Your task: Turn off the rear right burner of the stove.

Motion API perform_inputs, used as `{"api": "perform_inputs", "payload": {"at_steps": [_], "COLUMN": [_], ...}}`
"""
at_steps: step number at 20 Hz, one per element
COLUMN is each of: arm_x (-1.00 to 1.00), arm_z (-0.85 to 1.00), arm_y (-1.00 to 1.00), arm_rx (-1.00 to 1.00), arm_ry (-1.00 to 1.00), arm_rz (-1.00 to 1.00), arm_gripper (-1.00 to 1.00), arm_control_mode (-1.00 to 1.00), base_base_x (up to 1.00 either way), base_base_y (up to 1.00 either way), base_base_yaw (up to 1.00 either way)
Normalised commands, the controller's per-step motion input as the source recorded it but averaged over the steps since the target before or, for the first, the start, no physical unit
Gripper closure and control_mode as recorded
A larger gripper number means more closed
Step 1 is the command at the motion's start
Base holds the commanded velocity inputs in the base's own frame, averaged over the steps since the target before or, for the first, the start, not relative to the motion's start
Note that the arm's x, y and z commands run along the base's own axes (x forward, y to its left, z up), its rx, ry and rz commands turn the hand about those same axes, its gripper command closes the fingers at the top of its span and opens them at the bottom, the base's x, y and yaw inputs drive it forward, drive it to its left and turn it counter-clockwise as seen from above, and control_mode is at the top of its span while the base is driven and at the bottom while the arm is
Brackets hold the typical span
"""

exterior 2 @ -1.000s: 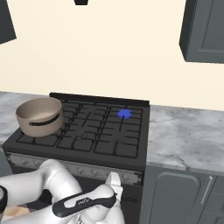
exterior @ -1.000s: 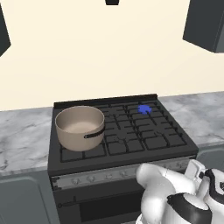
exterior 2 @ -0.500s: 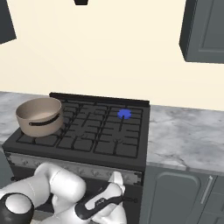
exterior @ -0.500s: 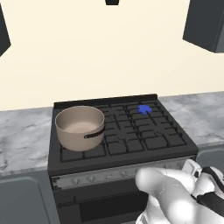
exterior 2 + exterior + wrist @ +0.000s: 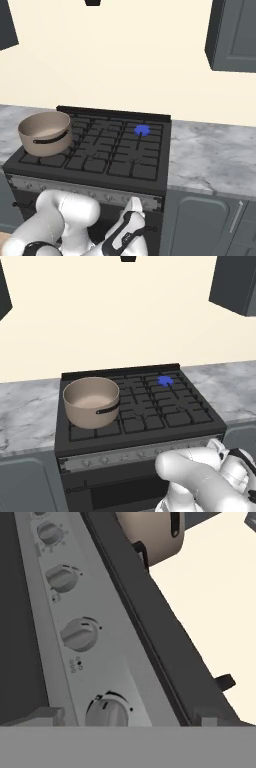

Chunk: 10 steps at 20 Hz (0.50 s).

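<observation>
The stove (image 5: 150,411) is a black gas range with grid grates. On it, the rear right burner (image 5: 165,381) (image 5: 142,130) shows a bright blue flame patch. A grey knob strip (image 5: 97,662) runs along the stove's front with several round knobs. My gripper (image 5: 127,717) is open and right in front of this strip, with one knob (image 5: 107,712) between its fingertips (image 5: 50,714) but not gripped. From the right base camera the gripper (image 5: 134,204) is at the strip's right end, below the front edge of the stove.
A tan pot (image 5: 92,401) (image 5: 45,132) with a dark handle stands on the left burners. Grey marble counters (image 5: 210,155) flank the stove, with dark cabinets (image 5: 232,35) above. More knobs (image 5: 80,633) sit further along the strip.
The arm's elbow and upper links have swung down and around. The hand has stayed at the right end of the knob strip. The blue flame still burns.
</observation>
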Motion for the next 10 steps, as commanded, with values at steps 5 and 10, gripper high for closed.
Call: {"api": "perform_inputs", "payload": {"at_steps": [5, 10], "arm_x": [0.42, 0.27], "arm_z": [-0.21, -0.24], "arm_y": [0.00, 0.02], "arm_rx": [0.00, 0.01], "arm_ry": [0.00, 0.00], "arm_rz": [0.00, 0.00], "arm_gripper": [-1.00, -1.00], "arm_control_mode": [-1.00, -1.00], "base_base_x": [0.00, 0.00], "base_base_y": [0.00, 0.00], "base_base_yaw": [0.00, 0.00]}}
